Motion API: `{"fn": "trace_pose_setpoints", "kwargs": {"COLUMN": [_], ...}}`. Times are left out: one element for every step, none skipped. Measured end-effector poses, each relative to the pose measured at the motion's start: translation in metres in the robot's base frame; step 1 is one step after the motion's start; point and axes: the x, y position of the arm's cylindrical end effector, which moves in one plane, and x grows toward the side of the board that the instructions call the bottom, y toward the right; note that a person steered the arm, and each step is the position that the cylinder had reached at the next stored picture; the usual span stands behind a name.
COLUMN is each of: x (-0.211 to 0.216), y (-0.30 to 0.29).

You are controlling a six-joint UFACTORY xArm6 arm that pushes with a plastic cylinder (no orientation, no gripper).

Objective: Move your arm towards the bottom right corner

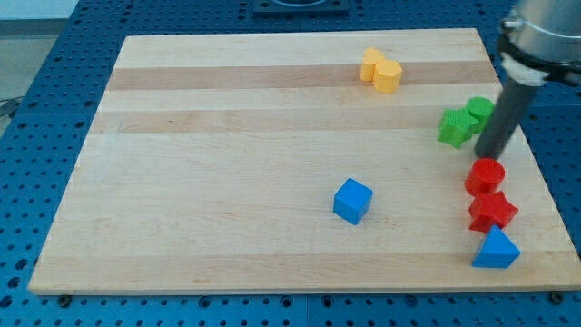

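Note:
My dark rod comes down from the view's top right, and my tip (487, 156) rests on the board just above the red cylinder (485, 176) and below right of two green blocks (465, 121). A red star block (491, 211) lies below the red cylinder, and a blue triangular block (496, 249) sits below that, near the board's bottom right corner. A blue cube (352, 201) lies near the middle of the board. Two yellow blocks (380, 70) touch each other near the view's top.
The wooden board (227, 163) lies on a blue perforated table (36, 100). The board's right edge runs close beside the red and blue blocks.

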Motion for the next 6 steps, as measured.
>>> {"fn": "trace_pose_setpoints", "kwargs": {"x": [0.012,0.08,0.109,0.148,0.15,0.15], "y": [0.032,0.024,0.023,0.021,0.021,0.01]}}
